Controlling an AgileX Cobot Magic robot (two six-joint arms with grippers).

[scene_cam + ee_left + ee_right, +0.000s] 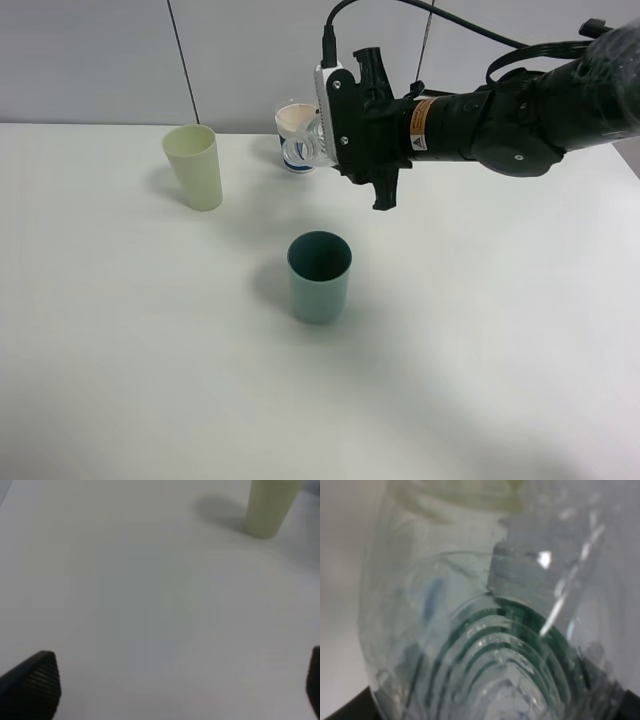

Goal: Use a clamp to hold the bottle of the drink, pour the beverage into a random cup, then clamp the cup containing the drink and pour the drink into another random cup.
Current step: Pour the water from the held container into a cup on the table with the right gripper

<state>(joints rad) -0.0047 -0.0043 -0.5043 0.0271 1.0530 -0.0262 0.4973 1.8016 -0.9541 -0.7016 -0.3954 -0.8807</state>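
Note:
My right gripper point(332, 140) reaches in from the right, turned on its side and shut on the clear ribbed bottle point(317, 142). It holds the bottle above the table, behind and above the teal cup point(320, 276). The bottle point(485, 630) fills the right wrist view, and I cannot make out the beverage in it. The teal cup stands upright at mid-table with a dark inside. At the back left stands the pale yellow-green cup point(194, 166), whose lower part point(270, 505) also shows in the left wrist view. My left gripper point(175, 690) is open over bare table, with its fingertips point(35, 685) far apart.
A white paper cup with a blue sleeve point(293, 128) stands at the back, just behind the held bottle. The white table point(480, 360) stretches wide around the cups. A grey wall runs along the back edge.

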